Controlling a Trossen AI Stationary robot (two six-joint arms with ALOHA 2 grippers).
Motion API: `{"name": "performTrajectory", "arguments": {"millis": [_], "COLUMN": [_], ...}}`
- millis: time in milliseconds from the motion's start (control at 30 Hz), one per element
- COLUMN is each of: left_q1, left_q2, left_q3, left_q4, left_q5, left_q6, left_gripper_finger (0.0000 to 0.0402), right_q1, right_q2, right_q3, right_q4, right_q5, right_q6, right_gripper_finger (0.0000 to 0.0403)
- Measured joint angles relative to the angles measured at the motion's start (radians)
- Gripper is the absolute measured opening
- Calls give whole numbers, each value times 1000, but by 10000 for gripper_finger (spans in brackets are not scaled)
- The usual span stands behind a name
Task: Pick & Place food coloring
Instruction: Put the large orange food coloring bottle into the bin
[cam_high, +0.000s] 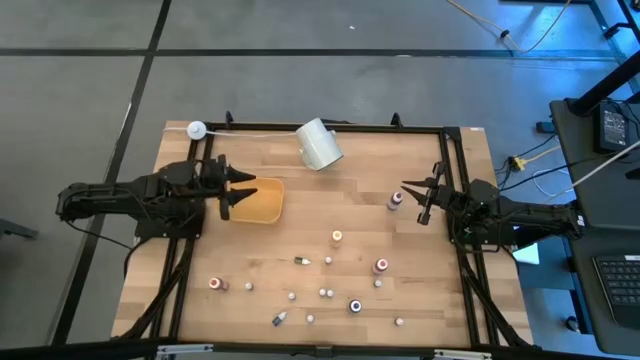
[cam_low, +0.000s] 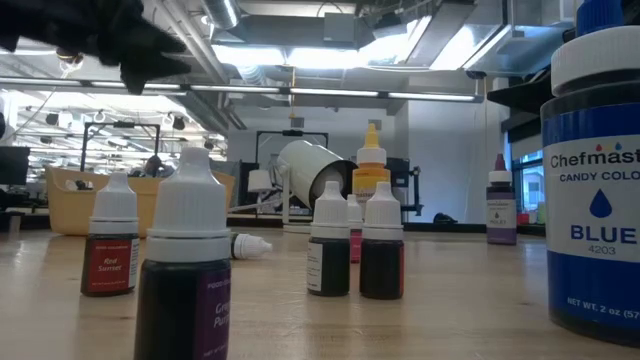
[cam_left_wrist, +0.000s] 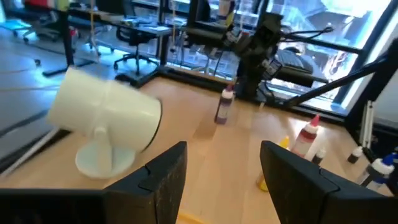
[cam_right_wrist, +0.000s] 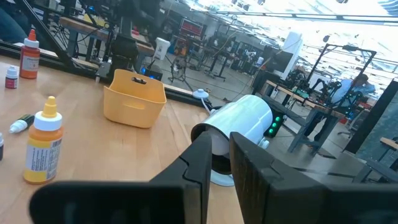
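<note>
Several small food coloring bottles stand or lie scattered on the wooden table, among them an orange-capped one (cam_high: 337, 237), a red-capped one (cam_high: 381, 265), a blue-capped one (cam_high: 355, 306) and one near my right arm (cam_high: 396, 199). My left gripper (cam_high: 232, 190) hovers open over the left rim of the yellow tray (cam_high: 265, 203), with nothing between its fingers (cam_left_wrist: 168, 177). My right gripper (cam_high: 425, 200) stays slightly open at the table's right side, above the table and apart from the bottles. In the right wrist view an orange bottle (cam_right_wrist: 43, 149) stands on its base.
A big white lamp (cam_high: 319, 145) sits tilted on a round foot at the far middle of the table. A white round knob (cam_high: 196, 129) sits at the far left corner. Black frame rails (cam_high: 455, 190) border the table. Bare wood lies between the tray and the bottles.
</note>
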Motion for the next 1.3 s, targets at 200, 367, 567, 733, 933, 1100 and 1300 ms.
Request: {"name": "performTrajectory", "arguments": {"millis": [200, 367, 567, 733, 933, 1100, 1300], "left_q1": [-77, -162, -291, -421, -580, -695, -801], "left_q2": [197, 395, 621, 779, 907, 962, 1007], "left_q3": [203, 410, 614, 723, 786, 799, 799], "left_q4": [-289, -596, -873, -992, -1058, -1064, -1067], "left_q5": [-56, -69, -30, 37, 45, 45, 81], "left_q6": [-22, -153, -419, -641, -885, -1111, -1362], "left_gripper_finger": [182, 172, 164, 164, 164, 164, 164], "right_q1": [0, 0, 0, 0, 0, 0, 0], "right_q2": [0, 0, 0, 0, 0, 0, 0], "right_q3": [0, 0, 0, 0, 0, 0, 0], "right_q4": [0, 0, 0, 0, 0, 0, 0], "right_q5": [0, 0, 0, 0, 0, 0, 0], "right_q6": [0, 0, 0, 0, 0, 0, 0], "right_gripper_finger": [62, 62, 62, 62, 62, 62, 62]}}
